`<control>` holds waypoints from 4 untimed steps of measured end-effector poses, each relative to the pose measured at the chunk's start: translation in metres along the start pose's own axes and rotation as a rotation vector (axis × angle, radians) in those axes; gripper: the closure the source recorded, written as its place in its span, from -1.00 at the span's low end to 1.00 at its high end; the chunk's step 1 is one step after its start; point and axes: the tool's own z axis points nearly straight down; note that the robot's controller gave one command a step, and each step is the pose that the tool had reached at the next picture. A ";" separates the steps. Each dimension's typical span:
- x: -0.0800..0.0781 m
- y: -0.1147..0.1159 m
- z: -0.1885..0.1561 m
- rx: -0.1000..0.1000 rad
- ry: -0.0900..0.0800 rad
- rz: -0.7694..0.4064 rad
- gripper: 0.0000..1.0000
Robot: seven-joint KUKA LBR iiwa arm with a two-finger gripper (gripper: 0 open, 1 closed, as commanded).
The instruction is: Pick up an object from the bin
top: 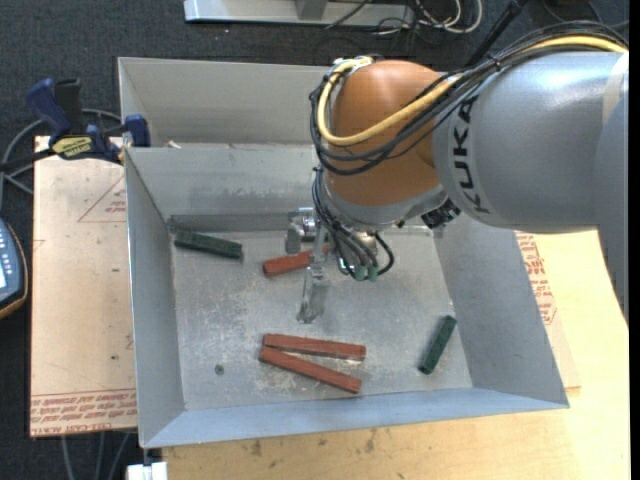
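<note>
Hanging just beside a short red stick (287,264), the tool (311,306), spread impossible to tell.

The arm (530,138) reaches in from the right. Its orange cover (385,128), looped with yellow and black cables (400,118), hangs over the back half of the grey metal bin (150,298). The hand (312,290) points down over the middle of the bin floor. A short red stick (283,265) lies just to its left. Nearer the front lie a long red stick (312,347) and a second long red stick (310,371), close together at their left ends and spreading apart to the right. One dark green stick (208,245) lies at the back left near the wall. Another green stick (437,344) lies slanted at the front right, well apart from the rest.
</note>
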 end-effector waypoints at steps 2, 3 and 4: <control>-0.075 -0.129 0.135 0.004 -0.017 -0.338 -1.00; -0.090 -0.204 0.124 0.005 -0.014 -0.286 -1.00; -0.041 -0.282 0.058 0.007 -0.013 -0.285 -1.00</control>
